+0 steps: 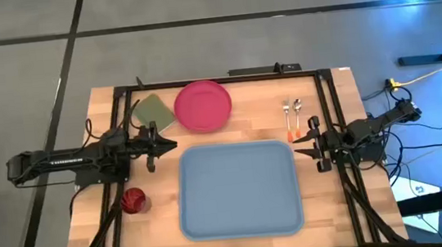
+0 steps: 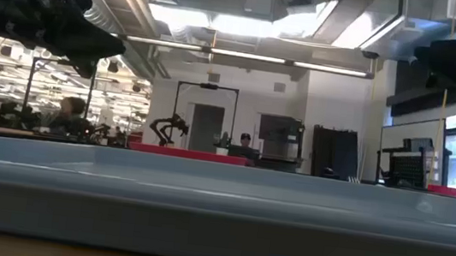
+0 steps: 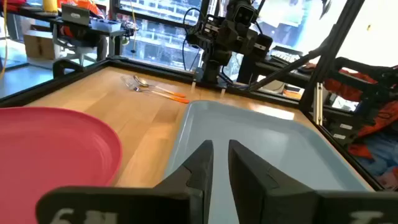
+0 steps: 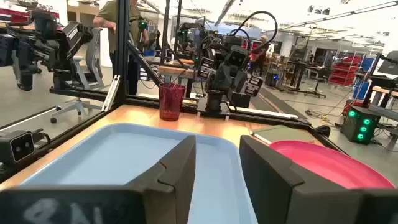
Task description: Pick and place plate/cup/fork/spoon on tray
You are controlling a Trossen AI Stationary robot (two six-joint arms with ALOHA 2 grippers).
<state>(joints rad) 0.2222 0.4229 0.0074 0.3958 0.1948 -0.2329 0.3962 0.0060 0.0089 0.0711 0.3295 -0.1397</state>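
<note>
Here you have the table (image 1: 92,227) carrying everything, with the empty tray (image 1: 239,189) in its middle toward the near edge. The plate (image 1: 203,106) sits at the far edge beside a green pad (image 1: 154,111), off the tray. The cup (image 1: 134,201) stands near the left edge. The fork (image 1: 288,119) and spoon (image 1: 297,117) lie side by side by the far right corner. Your left gripper (image 1: 160,145) hovers left of the tray, fingers nearly together, holding nothing. Your right gripper (image 1: 313,142) waits at the tray's right side, fingers spread and empty.
</note>
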